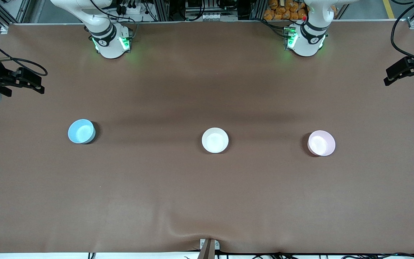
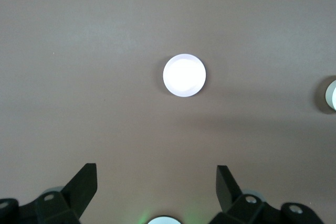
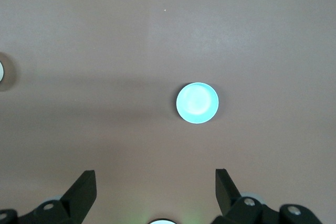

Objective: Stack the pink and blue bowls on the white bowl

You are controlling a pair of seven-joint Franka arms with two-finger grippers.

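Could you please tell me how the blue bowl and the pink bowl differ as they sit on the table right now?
The blue bowl is sky blue; the pink bowl is pale pink. The blue bowl sits toward the right arm's end of the table, the pink bowl toward the left arm's end, with the white bowl between them. Both look equal in size, upright, empty and unstacked.

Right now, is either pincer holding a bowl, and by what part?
Nothing is held. The left pincer and right pincer are open, high over the table.
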